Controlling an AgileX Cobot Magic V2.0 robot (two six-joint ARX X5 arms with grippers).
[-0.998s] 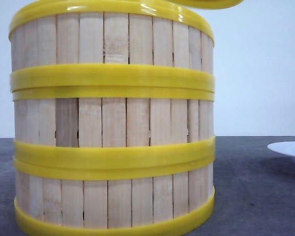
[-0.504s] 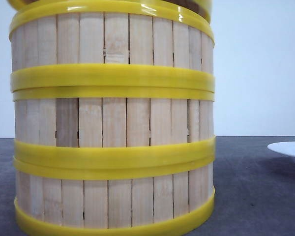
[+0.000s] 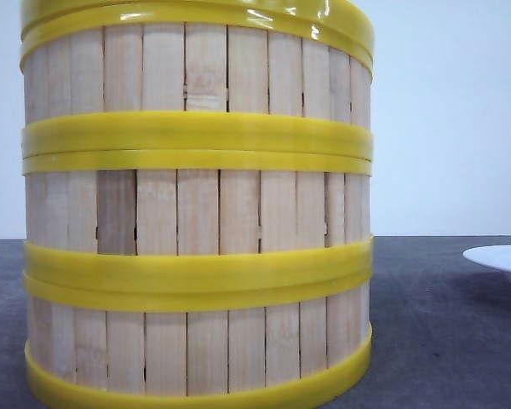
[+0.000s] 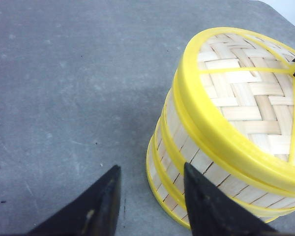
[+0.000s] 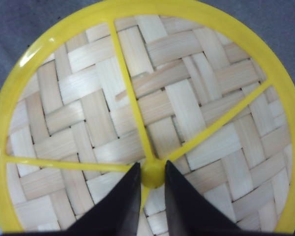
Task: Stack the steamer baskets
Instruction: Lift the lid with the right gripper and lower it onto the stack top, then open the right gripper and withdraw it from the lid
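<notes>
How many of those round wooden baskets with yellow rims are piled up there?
3, all in one stack on the grey table: bottom slatted steamer basket, middle basket, top basket. A flat woven lid with a yellow rim sits on top, so nothing inside shows.

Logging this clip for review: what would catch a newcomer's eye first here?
A tall stack of steamer baskets fills the front view, topped by a woven lid. The right end effector pinches the lid's yellow centre hub. A white plate sits at the table's right edge.
</notes>
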